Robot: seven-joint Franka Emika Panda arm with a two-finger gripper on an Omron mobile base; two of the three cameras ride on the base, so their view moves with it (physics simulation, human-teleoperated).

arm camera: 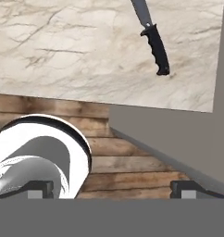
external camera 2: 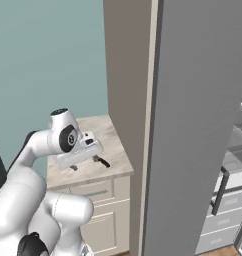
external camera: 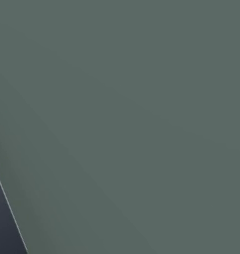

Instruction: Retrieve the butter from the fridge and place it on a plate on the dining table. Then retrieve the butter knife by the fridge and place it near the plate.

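The butter knife (arm camera: 155,44), with a black handle and a short grey blade, lies flat on the marble top of a small drawer cabinet (arm camera: 63,46). In the right base view the knife (external camera 2: 102,162) sits near the cabinet top's right front corner. My gripper (external camera 2: 84,162) hovers well higher than that top, out in front of its front edge, left of the knife, not touching it. The gripper (arm camera: 114,190) is open with nothing between its fingertips (arm camera: 40,189). The grey fridge (external camera 2: 193,125) stands right of the cabinet, and a plain teal wall fills most of the left base view. Butter, plate and dining table are out of view.
A beige side panel (external camera 2: 128,75) rises between the cabinet (external camera 2: 93,195) and the fridge. Fridge shelves and drawers (external camera 2: 233,165) show at the far right. A teal wall (external camera 2: 43,50) backs the cabinet. Wooden floor (arm camera: 123,152) lies below the cabinet's edge.
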